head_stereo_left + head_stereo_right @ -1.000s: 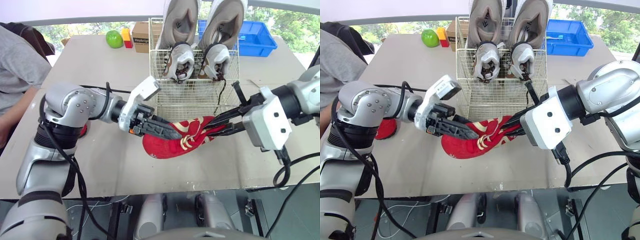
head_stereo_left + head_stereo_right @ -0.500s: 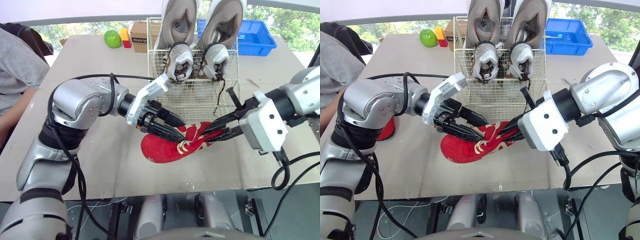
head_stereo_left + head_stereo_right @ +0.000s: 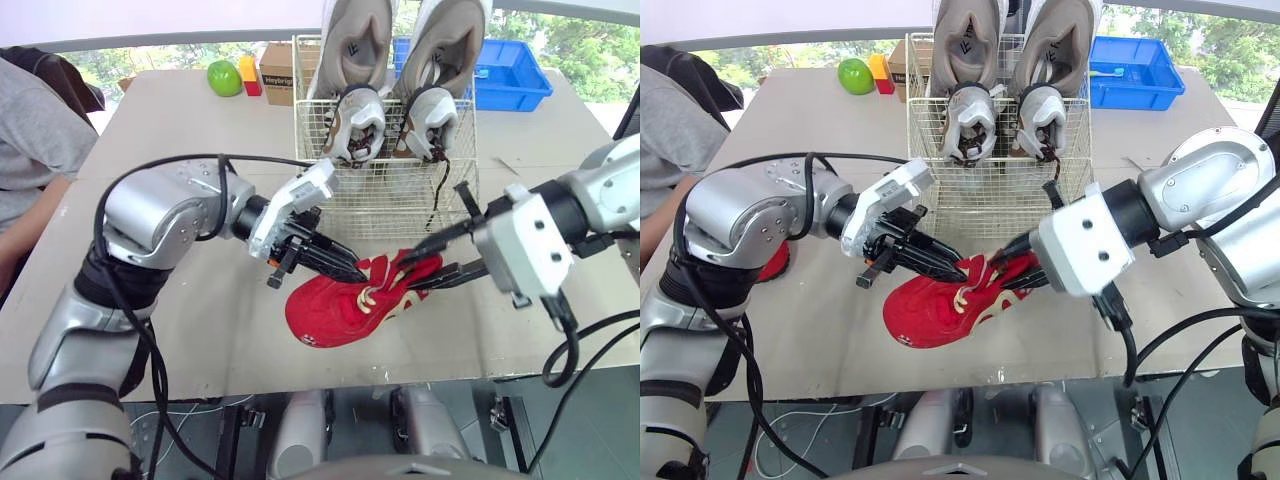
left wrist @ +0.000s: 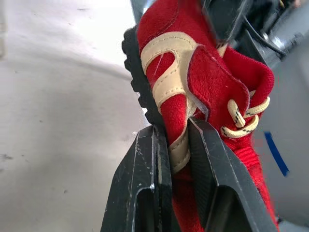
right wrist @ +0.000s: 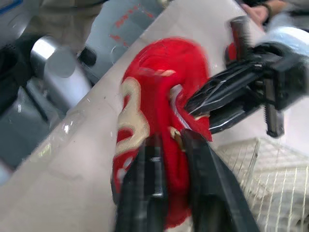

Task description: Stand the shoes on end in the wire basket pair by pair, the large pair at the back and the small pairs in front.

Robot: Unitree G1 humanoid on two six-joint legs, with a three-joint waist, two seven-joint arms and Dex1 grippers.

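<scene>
A small red shoe (image 3: 340,308) with cream straps and laces is held above the table just in front of the wire basket (image 3: 390,200). My left gripper (image 3: 354,271) is shut on its side strap; the left wrist view shows the strap (image 4: 177,145) pinched between the fingers. From the right, my right gripper (image 3: 412,273) has its fingers pinched on the heel collar (image 5: 175,126). Two large grey shoes (image 3: 357,70) (image 3: 441,65) stand on end at the back of the basket. Another red shoe (image 3: 773,262) lies behind my left arm.
A person in a grey shirt (image 3: 30,130) sits at the table's left side. At the far edge are a green apple (image 3: 225,77), a cardboard box (image 3: 277,72) and a blue bin (image 3: 512,75). The front part of the basket holds nothing.
My left gripper swung in from the shoe's toe side and closed on the side strap. My right gripper's fingers, earlier pinched on the heel, are still pinched there.
</scene>
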